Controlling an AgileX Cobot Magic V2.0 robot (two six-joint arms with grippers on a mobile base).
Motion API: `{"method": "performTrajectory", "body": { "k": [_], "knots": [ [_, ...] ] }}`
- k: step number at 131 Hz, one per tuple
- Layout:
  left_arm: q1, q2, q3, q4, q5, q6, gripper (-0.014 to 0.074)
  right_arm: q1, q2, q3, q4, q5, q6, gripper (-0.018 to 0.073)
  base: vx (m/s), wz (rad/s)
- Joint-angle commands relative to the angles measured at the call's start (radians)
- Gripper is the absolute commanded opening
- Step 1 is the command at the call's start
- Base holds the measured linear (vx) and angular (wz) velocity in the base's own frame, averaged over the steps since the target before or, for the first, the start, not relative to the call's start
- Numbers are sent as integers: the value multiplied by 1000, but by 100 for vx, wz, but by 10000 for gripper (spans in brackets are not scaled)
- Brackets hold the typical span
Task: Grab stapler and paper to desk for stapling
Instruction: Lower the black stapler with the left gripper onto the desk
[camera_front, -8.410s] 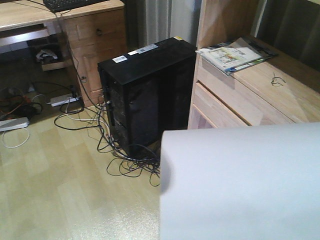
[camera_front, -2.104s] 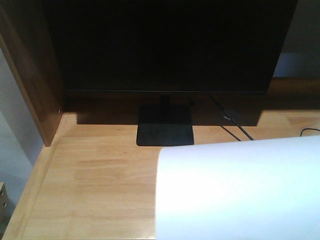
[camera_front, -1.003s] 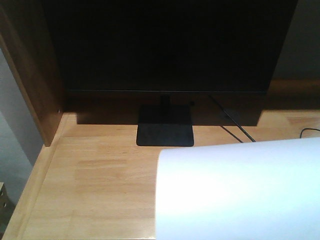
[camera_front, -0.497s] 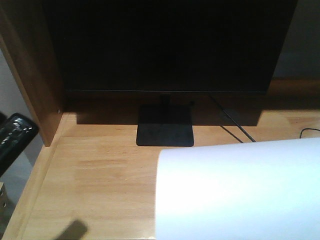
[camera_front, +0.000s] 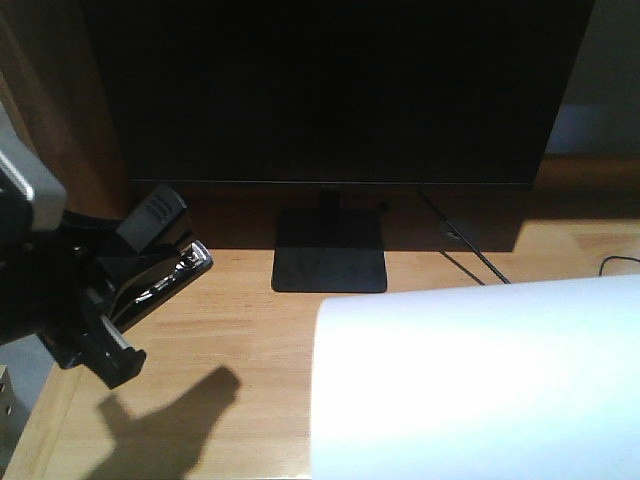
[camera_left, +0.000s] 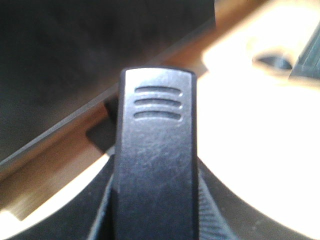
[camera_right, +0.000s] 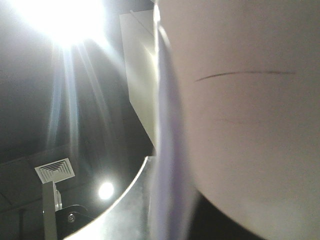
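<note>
Tightly, the left fingers (camera_front: 105, 350) clamp the stapler (camera_front: 165, 262) at the left edge of the frame. Its metal channel is tilted up toward the monitor (camera_front: 330, 90), and it hangs above the desk (camera_front: 250, 340), casting a shadow at lower left. In the left wrist view its ridged black top fills the centre. The paper (camera_front: 470, 390) curves across the lower right over the desk, just right of the monitor's stand (camera_front: 330, 265). The right fingers are outside the front view, and they are closed.
</note>
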Motion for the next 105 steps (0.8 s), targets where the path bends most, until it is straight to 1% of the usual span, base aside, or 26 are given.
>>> {"method": "performTrajectory", "body": {
  "k": [1,9,17,18,20,28,40,49,56,57,58,59,60,61,64,65,68,70,71,73,82,101,105],
  "knots": [
    [51,53,-32,-146,-95,173,1,0,13,-28,10,-27,-10,-6,0,0],
    [84,98,-32,-207,-75,254,-2,0,13,-28,10,-27,-10,-6,0,0],
    [117,136,-33,-255,-44,335,-8,0,13,-28,10,-27,-10,-6,0,0],
    [121,140,-34,-261,-38,355,-8,0,13,-28,10,-27,-10,-6,0,0],
    [129,149,-35,-267,-32,366,-8,0,13,-28,10,-27,-10,-6,0,0],
    [159,183,-44,-312,32,451,-8,0,13,-28,10,-27,-10,-6,0,0],
    [201,235,-62,-372,130,550,-8,0,13,-28,10,-27,-10,-6,0,0],
    [225,275,-74,-433,196,628,-8,0,13,-28,10,-27,-10,-6,0,0],
    [243,306,-84,-480,256,697,-8,0,13,-28,10,-27,-10,-6,0,0],
    [245,310,-86,-487,263,720,-8,0,13,-28,10,-27,-10,-6,0,0],
    [248,314,-86,-495,270,720,-8,0,13,-28,10,-27,-10,-6,0,0],
    [252,318,-89,-501,278,742,-8,0,13,-28,10,-27,-10,-6,0,0],
    [252,323,-91,-507,286,742,-8,0,13,-28,10,-27,-10,-6,0,0],
    [256,328,-91,-513,294,765,-8,0,13,-28,10,-27,-10,-6,0,0],
    [261,341,-96,-528,319,800,-8,0,13,-28,11,-28,-10,-6,0,0],
    [261,345,-97,-533,327,800,-8,0,13,-28,11,-28,-10,-6,0,0],
    [268,364,-102,-548,360,846,-8,0,13,-28,11,-28,-10,-6,0,0],
    [269,369,-104,-551,369,857,-8,0,13,-28,11,-28,-10,-6,0,0],
    [271,373,-106,-555,377,880,-8,0,13,-28,11,-28,-10,-6,0,0],
    [272,387,-109,-565,398,902,-8,0,13,-28,11,-28,-10,-6,0,0],
    [277,423,-123,-580,447,988,-8,0,13,-28,11,-28,-10,-6,0,0],
    [277,506,-148,-627,527,1109,-8,0,13,-28,11,-28,-10,-6,0,0],
    [277,523,-152,-636,545,1122,-8,0,13,-28,11,-28,-10,-6,0,0]
  ]
}}
